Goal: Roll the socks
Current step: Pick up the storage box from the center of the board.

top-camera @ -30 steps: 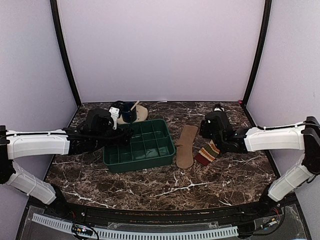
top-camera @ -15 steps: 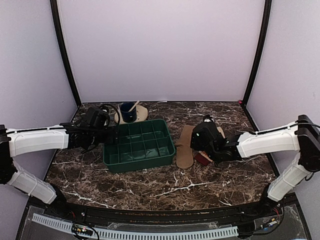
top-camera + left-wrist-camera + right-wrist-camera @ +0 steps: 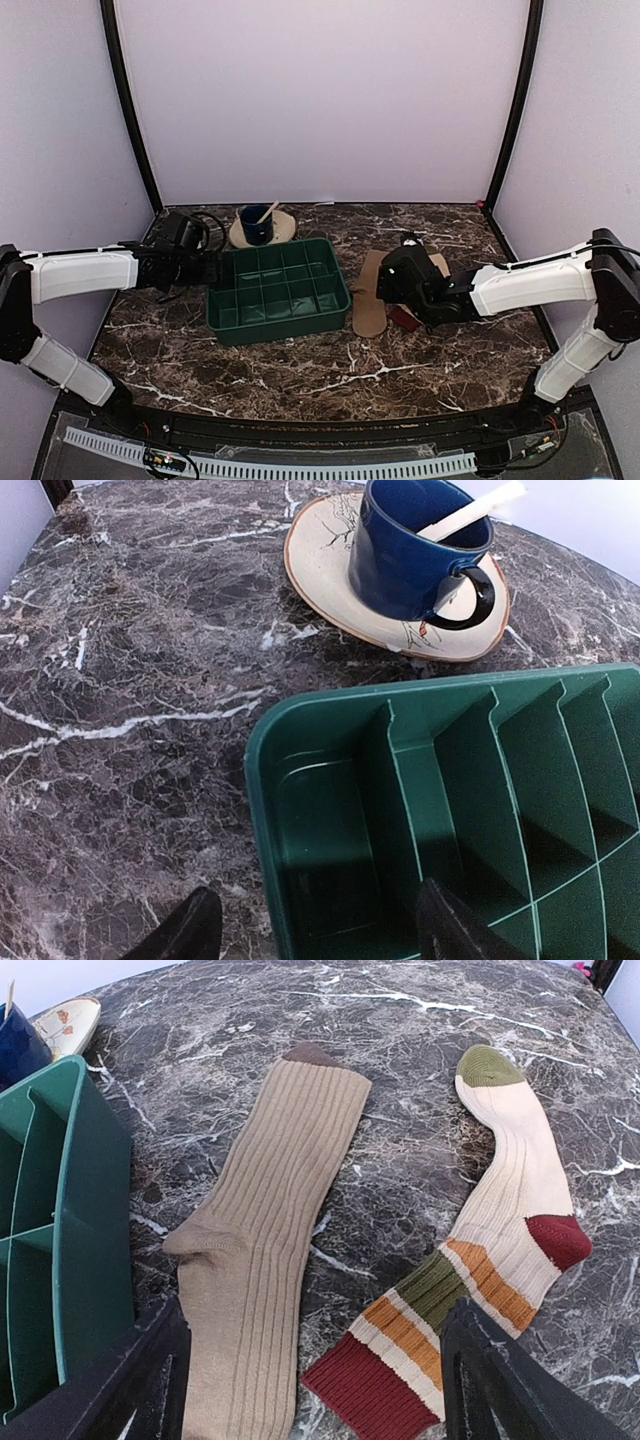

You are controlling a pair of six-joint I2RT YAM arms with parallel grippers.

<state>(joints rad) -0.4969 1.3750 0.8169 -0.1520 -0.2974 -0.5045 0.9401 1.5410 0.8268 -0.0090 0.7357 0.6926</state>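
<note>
Rolling has not begun. The plain tan sock [image 3: 265, 1230] and the striped sock [image 3: 480, 1250] lie flat and apart on the surface [image 3: 400, 1070], at centre and right of the right wrist frame, beside the green tray [image 3: 75, 1250]. The right claw [image 3: 315, 1380] hangs released over their cuff ends, holding nothing. The left claw [image 3: 315, 930] is also released and empty, at the tray's left corner. Since a second ago the right arm has swung left over the socks, apparently hiding most of the striped one from above. The left arm has drawn back leftward.
</note>
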